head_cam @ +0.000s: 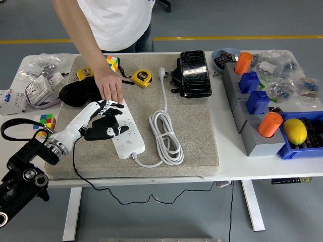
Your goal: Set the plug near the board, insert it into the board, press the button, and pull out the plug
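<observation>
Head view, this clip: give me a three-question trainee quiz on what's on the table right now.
1. True or false: the person's hand rests on the far end of the power strip.
2. Which robot hand is over the power strip? A) left B) right C) both
3. Fill in: the white plug lies on the mat between the yellow tape measure and the black ____.

Key
1. True.
2. A: the left hand sits over the strip; the right hand is out of view.
3. Case. The plug's cable runs back to the strip in a coil.
</observation>
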Motion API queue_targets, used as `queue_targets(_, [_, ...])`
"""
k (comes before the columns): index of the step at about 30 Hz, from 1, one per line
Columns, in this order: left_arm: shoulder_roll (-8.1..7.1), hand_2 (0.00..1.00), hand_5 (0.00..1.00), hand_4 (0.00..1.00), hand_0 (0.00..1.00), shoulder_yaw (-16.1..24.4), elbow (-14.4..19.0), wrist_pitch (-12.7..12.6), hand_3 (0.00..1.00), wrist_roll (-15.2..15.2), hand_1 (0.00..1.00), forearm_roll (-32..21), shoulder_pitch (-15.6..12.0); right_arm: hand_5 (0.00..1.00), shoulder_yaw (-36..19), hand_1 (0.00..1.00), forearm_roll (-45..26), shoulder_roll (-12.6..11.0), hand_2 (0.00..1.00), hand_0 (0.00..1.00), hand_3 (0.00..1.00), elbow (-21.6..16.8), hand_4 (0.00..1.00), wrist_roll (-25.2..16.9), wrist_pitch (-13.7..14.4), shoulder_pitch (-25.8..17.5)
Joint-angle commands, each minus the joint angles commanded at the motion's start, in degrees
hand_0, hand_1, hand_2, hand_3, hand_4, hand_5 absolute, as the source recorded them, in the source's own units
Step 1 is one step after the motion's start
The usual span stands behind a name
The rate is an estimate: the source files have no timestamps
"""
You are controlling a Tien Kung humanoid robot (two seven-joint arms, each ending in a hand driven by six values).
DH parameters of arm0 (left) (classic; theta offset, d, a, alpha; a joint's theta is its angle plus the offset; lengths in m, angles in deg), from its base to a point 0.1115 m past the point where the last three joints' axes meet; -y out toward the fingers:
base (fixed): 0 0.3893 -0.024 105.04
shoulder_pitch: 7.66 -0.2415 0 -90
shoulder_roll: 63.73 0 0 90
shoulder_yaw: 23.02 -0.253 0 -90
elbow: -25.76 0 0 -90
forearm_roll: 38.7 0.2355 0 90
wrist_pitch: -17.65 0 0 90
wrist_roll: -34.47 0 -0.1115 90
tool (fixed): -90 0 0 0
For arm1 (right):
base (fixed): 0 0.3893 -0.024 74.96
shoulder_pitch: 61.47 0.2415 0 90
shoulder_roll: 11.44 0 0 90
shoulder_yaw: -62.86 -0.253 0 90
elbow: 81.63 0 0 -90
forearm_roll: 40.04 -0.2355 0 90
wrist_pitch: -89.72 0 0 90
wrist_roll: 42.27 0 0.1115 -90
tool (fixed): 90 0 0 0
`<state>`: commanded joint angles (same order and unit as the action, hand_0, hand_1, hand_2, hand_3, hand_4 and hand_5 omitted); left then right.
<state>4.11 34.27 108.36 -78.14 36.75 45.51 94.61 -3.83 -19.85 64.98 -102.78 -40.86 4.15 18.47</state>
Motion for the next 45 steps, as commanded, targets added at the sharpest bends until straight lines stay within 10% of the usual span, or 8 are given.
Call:
queue_targets(13, [-0.73,0.664,0.384,0.925,0.653,0.12,1.03,0.46,0.767,-0.45,0.659,0.08,-0.19,0.467,0.44,0.66,-0.14,-0.13,0.666,0.568,0.55,0.01,0.929,0.03,-0.04,0.14])
queue_targets(19, [-1.38,0.596,0.389,0.924,0.501,0.12,2.31,1.07,0.769,-1.14,0.572,0.06,-0.14,0.468,0.52,0.66,-0.17,-0.27,0.666,0.568,0.55,-0.05,0.929,0.06,-0.02,0.15])
queue_targets(20, [-1.51,0.388,0.39,0.924,0.237,0.12,2.68,1.36,0.788,-1.49,0.233,0.11,-0.15,0.469,0.55,0.66,-0.16,-0.31,0.665,0.567,0.55,-0.06,0.93,0.07,-0.02,0.14])
queue_targets(25, [-2.1,0.388,0.39,0.924,0.237,0.03,4.09,3.11,0.788,-3.38,0.233,0.52,-0.28,0.469,0.8,0.66,-0.19,-0.42,0.665,0.567,0.55,-0.07,0.93,0.1,-0.03,0.1])
queue_targets(27, [-2.32,0.195,0.385,0.932,0.093,-0.01,4.56,3.58,0.818,-3.85,0.06,0.89,-0.32,0.47,0.86,0.66,-0.18,-0.45,0.666,0.567,0.55,-0.1,0.93,0.11,-0.05,0.11])
queue_targets(31, [-3.22,0.195,0.385,0.932,0.093,-0.35,6.05,6.06,0.818,-7.55,0.06,0.91,-0.32,0.47,0.95,0.66,-0.17,-0.55,0.666,0.567,0.55,-0.13,0.93,0.11,-0.05,0.08])
queue_targets(32, [-3.49,0.156,0.121,0.774,0.061,-0.37,6.56,7.55,0.905,-9.34,0.05,0.87,-0.26,0.47,0.94,0.66,-0.15,-0.58,0.665,0.568,0.55,-0.13,0.93,0.12,-0.06,0.1])
queue_targets(45, [-4.53,0.141,0.002,0.748,0.048,-1.13,8.29,17.47,0.952,-19.75,0.055,-2.19,-0.73,0.469,0.49,0.66,-0.09,-0.2,0.665,0.567,0.55,-0.08,0.929,0.14,-0.13,-0.05])
